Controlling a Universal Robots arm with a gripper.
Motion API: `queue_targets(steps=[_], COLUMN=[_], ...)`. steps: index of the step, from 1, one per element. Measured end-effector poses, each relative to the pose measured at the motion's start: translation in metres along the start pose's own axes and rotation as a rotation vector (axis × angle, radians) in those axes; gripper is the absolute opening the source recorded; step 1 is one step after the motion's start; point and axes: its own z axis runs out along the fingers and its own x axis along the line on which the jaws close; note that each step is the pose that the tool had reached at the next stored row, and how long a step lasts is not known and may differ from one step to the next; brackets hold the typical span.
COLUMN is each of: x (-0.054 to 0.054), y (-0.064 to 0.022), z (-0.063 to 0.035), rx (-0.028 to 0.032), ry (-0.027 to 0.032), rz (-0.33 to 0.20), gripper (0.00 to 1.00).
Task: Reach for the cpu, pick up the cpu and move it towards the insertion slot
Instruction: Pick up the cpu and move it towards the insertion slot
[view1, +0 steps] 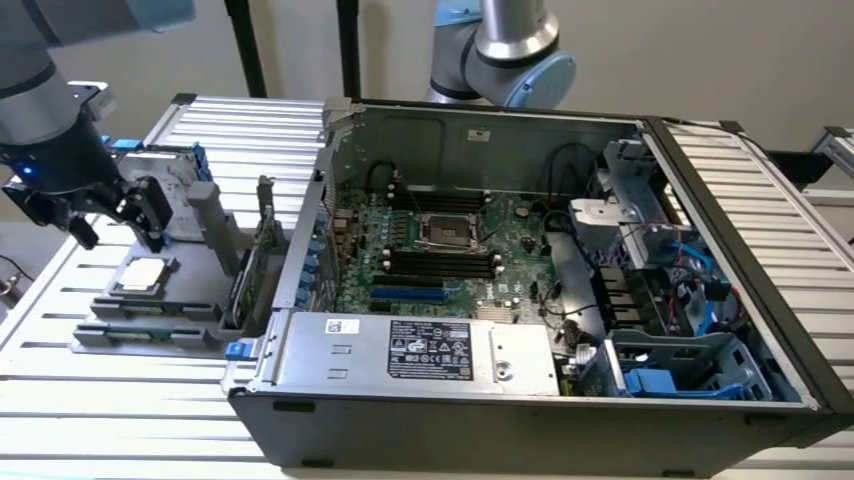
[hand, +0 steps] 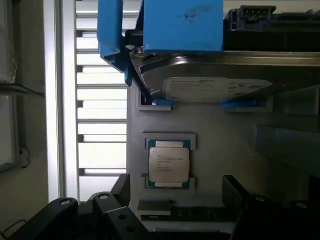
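The cpu (view1: 144, 275) lies flat, silver face up, in a recess of a grey holder tray (view1: 160, 325) at the exterior view's left, outside the computer case. In the wrist view the cpu (hand: 169, 165) sits just beyond my two black fingertips. My gripper (view1: 118, 238) hangs a little above and behind the chip, open, with nothing between its fingers (hand: 122, 187). The insertion slot (view1: 451, 232), a silver-framed square socket with a dark centre, is on the motherboard inside the open case, well to the exterior view's right of the gripper.
A silver hard drive (hand: 215, 87) with a white label and blue bracket (hand: 160, 25) stands just behind the chip. The case's side wall (view1: 304, 250) and upright cards (view1: 260, 240) lie between tray and socket. A power supply (view1: 414, 350) fills the case's front. A second arm (view1: 514, 50) stands behind.
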Motion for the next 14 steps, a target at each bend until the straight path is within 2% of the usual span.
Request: queue_targets(steps=[14], x=[0.005], y=[-0.0011], z=[0.023], rx=[0.0], ry=[-0.0004], rz=[0.007], gripper=[0.83])
